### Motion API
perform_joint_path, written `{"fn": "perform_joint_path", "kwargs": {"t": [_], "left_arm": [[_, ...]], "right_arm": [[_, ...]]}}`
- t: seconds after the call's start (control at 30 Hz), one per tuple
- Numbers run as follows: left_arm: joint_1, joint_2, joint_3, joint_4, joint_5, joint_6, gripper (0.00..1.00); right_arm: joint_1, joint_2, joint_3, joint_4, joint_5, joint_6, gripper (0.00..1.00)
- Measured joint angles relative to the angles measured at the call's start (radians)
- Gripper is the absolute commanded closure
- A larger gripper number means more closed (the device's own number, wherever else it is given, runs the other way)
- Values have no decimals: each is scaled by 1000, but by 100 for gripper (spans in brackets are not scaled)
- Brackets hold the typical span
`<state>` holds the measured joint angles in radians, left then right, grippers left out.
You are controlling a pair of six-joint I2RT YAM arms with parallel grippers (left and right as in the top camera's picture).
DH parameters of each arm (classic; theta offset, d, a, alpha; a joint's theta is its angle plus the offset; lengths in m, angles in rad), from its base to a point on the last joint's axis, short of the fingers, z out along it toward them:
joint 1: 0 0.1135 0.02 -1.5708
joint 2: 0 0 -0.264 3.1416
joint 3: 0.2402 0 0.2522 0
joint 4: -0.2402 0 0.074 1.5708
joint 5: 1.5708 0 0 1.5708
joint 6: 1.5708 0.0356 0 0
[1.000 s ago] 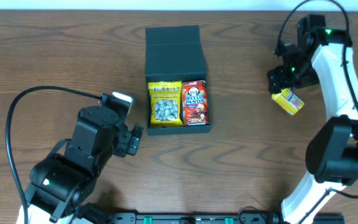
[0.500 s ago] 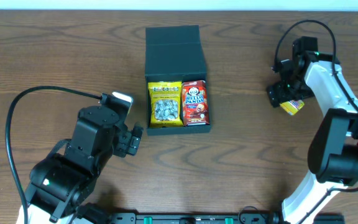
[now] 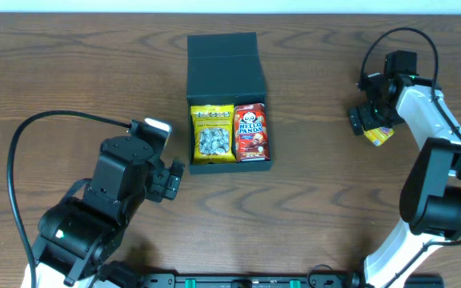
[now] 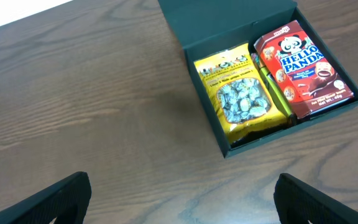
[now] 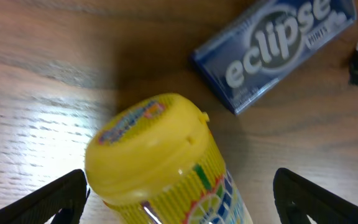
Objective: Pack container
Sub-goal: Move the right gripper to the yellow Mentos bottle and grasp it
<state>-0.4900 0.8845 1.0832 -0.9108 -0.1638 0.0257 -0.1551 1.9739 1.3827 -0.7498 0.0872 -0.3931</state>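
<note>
Mint box [image 5: 277,50] beside yellow canister [image 5: 166,168]

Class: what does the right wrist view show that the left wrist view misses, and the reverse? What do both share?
Right wrist only: a yellow-capped tub, a blue Eclipse tin. Left wrist only: the open container holding a yellow packet and a Hello Panda packet. Both: wooden table; the right gripper and left gripper each open.
</note>
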Motion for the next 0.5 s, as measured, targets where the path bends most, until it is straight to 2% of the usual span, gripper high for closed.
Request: {"fn": "perform_joint_path", "kwargs": {"t": [0.37, 0.5], "left_arm": [[0, 0, 0, 0, 0, 0, 5], [0, 0, 0, 0, 0, 0, 5]], "right_arm": [[0, 37, -4, 3, -108, -6, 12], [0, 48, -4, -7, -126, -8, 23]]}}
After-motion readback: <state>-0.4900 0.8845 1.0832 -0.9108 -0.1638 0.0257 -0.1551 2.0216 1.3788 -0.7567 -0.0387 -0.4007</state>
